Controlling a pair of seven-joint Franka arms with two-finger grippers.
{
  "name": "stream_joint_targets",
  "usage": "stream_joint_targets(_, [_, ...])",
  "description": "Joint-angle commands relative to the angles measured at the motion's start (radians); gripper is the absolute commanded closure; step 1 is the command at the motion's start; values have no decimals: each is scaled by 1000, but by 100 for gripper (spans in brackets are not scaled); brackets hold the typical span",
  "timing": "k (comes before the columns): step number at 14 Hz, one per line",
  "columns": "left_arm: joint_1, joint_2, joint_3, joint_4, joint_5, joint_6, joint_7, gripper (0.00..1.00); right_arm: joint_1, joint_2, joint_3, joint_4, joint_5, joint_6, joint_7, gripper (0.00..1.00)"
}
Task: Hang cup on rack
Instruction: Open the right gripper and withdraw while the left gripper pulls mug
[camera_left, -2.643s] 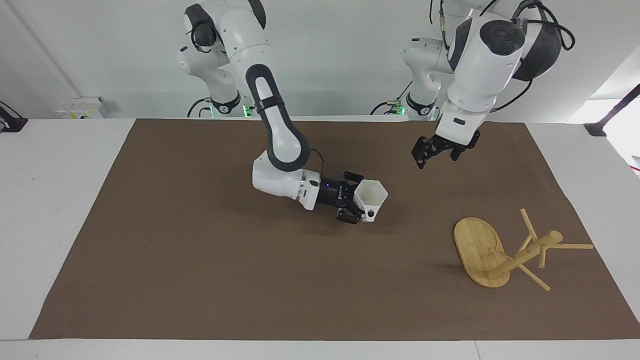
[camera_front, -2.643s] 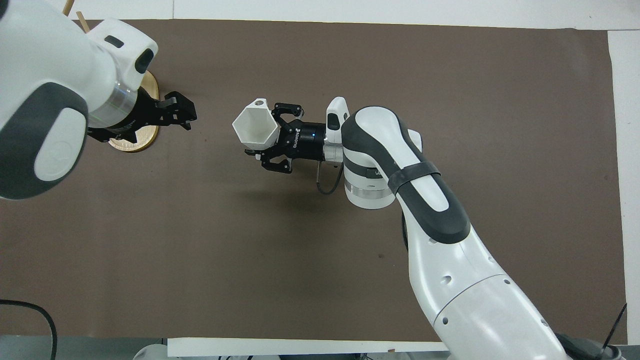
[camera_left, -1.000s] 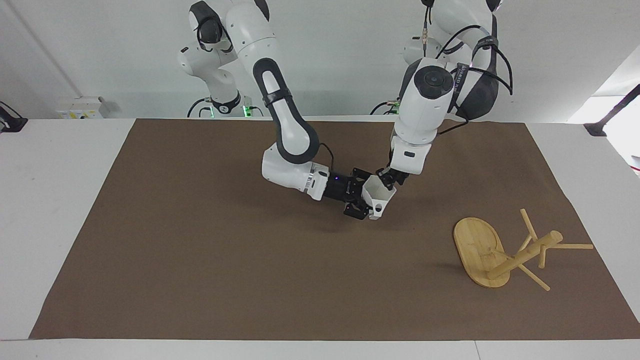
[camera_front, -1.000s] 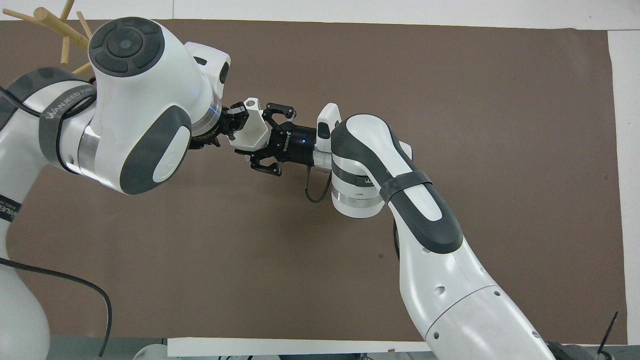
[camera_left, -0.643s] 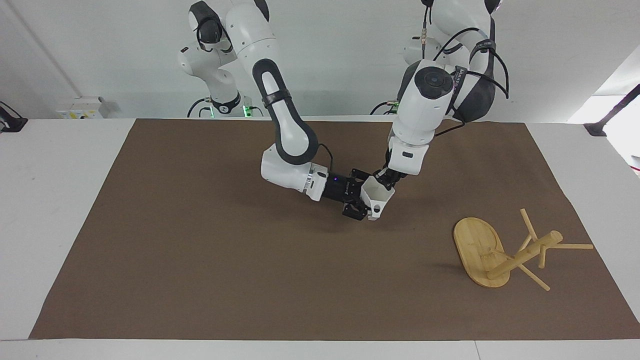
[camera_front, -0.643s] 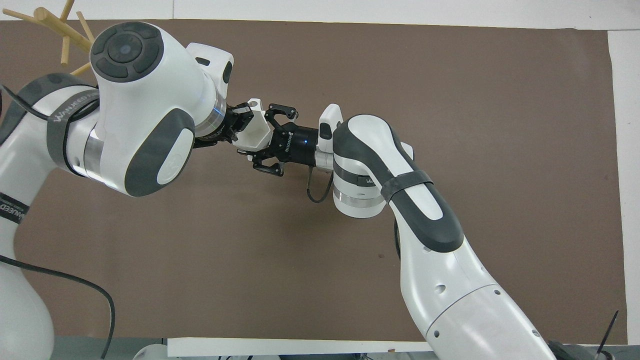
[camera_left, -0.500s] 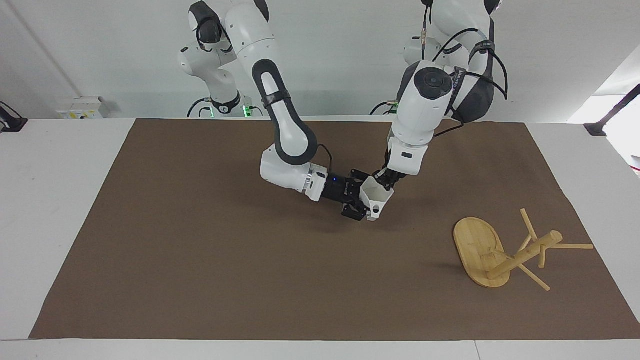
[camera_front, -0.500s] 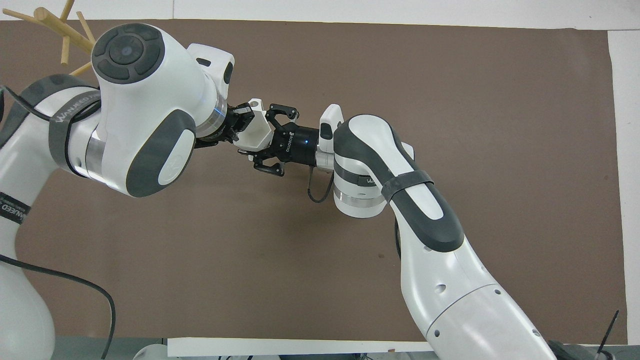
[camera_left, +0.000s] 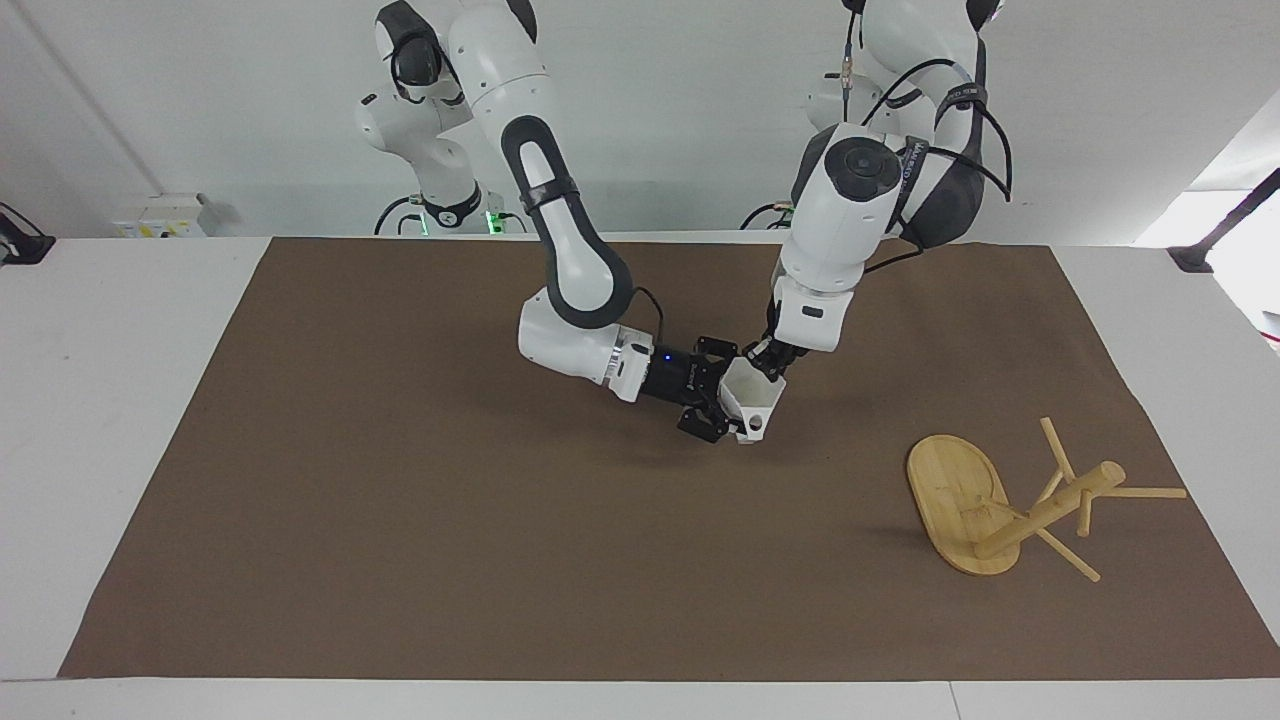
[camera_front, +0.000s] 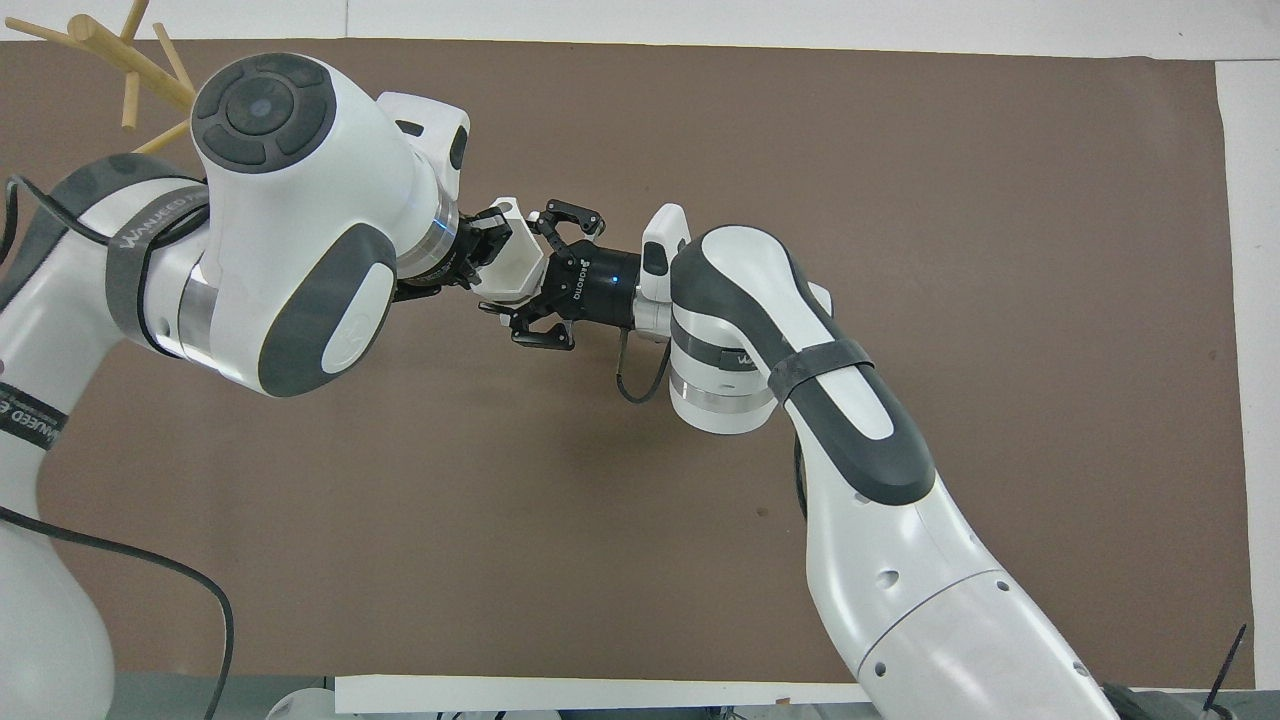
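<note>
1. Right gripper (camera_left: 722, 405), forearm low and level over mid-mat, jaws spread around the cup (camera_left: 750, 398)
2. Left gripper (camera_left: 766, 362) slants down, clamped on the cup's rim
3. The rack (camera_left: 1010, 500) lies toppled near the left arm's end

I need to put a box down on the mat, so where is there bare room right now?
The mat is bare toward the right arm's end, and along its edge farthest from the robots. It is crowded mid-mat, where the right gripper and left gripper meet at the cup in the air. The rack lies tipped over toward the left arm's end.
</note>
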Motion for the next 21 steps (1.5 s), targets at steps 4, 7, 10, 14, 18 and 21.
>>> stream_joint_targets(4, [-8, -15, 13, -22, 14, 32, -54, 100, -57, -16, 4, -16, 5, -13, -15, 0])
stream_joint_targets(7, [4, -42, 17, -34, 21, 69, -57, 100, -65, -16, 4, -16, 4, -14, -14, 0])
stream_joint_targets(10, [44, -145, 20, -152, 26, 188, -55, 100, -71, -16, 4, -14, 2, -17, -14, 0])
stream_joint_targets(14, [133, -373, 19, -500, 44, 523, -38, 100, -142, -16, 1, -13, -85, -66, -3, 0])
stream_joint_targets(18, [163, -469, 19, -730, 44, 850, -38, 100, -340, -22, -6, 1, -405, -270, 164, 0])
stream_joint_targets(21, [208, -487, 13, -806, 44, 998, -43, 100, -515, -89, -9, 26, -791, -396, 331, 0])
